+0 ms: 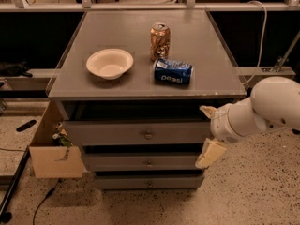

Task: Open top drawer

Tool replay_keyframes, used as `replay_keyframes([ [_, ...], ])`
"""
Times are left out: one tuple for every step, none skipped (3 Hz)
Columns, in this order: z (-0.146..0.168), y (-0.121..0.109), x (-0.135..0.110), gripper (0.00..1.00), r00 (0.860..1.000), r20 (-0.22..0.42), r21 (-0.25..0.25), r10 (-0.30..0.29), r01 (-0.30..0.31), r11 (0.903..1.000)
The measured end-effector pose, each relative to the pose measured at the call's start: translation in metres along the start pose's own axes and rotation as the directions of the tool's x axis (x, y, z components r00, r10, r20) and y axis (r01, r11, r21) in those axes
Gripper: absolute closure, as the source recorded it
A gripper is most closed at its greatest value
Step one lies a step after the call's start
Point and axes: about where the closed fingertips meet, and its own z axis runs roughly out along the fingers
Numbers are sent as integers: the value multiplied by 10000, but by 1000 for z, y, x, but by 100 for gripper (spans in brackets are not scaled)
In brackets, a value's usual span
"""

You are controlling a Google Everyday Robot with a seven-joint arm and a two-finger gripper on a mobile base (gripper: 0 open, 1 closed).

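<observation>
The top drawer [117, 133] sits directly under the grey table [201, 41] top, its wide flat front running almost the full width of the near edge, with a small round knob [148, 135] at the middle and a dark gap between the front's upper rim and the tabletop. Two narrower drawer fronts [140, 162] stack beneath it, each with its own knob. The gripper [209, 132] hangs at the right end of the top drawer's front, below the table's near right corner, on a bulky white arm [267, 107] that comes in from the right. Its two pale fingers [211, 153] are spread wide apart and hold nothing — the upper one level with the drawer's top rim, the lower one down by the second drawer. Whether either finger touches the wood cannot be told. On the tabletop a white bowl [109, 63] rests toward the near left corner, and an upright copper-coloured can [160, 41] stands near the middle. A blue Pepsi can [173, 71] lies on its side just in front of the upright can, toward the near edge. A cardboard box [56, 161] stands on the floor against the table's left side.
</observation>
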Motion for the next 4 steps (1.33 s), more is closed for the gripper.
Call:
replay_keyframes([
  [18, -12, 7, 0, 9995, -310, -70, -46, 44, 10000],
  [42, -32, 22, 0, 9986, -526, -133, -34, 27, 9999],
  [59, -44, 33, 0, 9996, -288, -273, 76, -84, 9996],
  [79, -51, 31, 0, 9983, 571, -570, 140, -108, 9983],
])
